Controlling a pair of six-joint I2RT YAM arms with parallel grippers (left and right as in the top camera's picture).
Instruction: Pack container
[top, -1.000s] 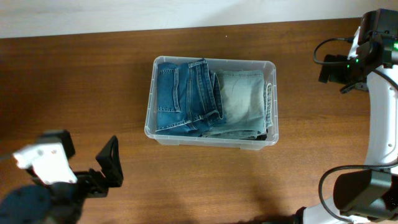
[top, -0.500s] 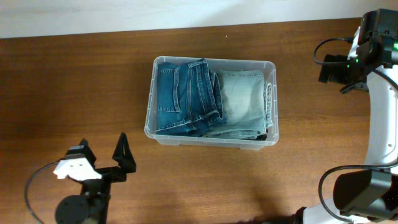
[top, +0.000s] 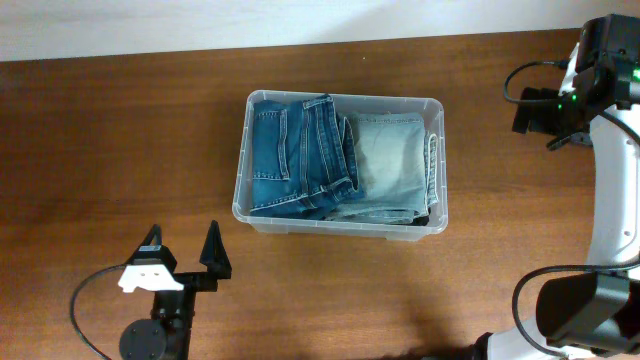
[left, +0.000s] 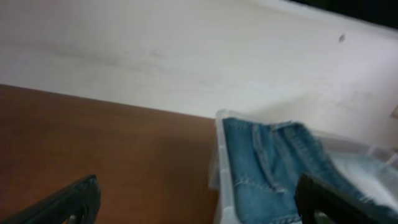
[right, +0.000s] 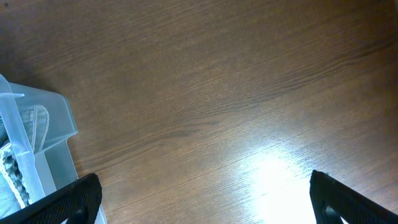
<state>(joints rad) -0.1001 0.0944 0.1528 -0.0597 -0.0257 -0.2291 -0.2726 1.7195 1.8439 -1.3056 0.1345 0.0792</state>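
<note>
The container (top: 341, 228), a clear plastic bin, stands in the middle of the table. Folded dark blue jeans (top: 295, 155) fill its left half and a light blue pair (top: 392, 160) its right. My left gripper (top: 183, 254) hangs open near the front left, apart from the bin and empty. The left wrist view has the bin's rim (left: 217, 163) and the dark jeans (left: 267, 168) ahead of the left gripper (left: 202, 208). My right gripper (top: 533, 112) is open at the far right, with nothing between its fingers. In its wrist view the right gripper (right: 208, 205) is over bare wood, the bin's corner (right: 43, 124) to the left.
A pale wall (top: 200, 25) runs along the table's far edge. The right arm's white links and cables (top: 610, 200) stand along the right side. Brown wood (top: 110, 150) lies to the left of the bin.
The left arm has swung right and turned, so its gripper now points at the far edge of the table. The right arm and the bin have not moved.
</note>
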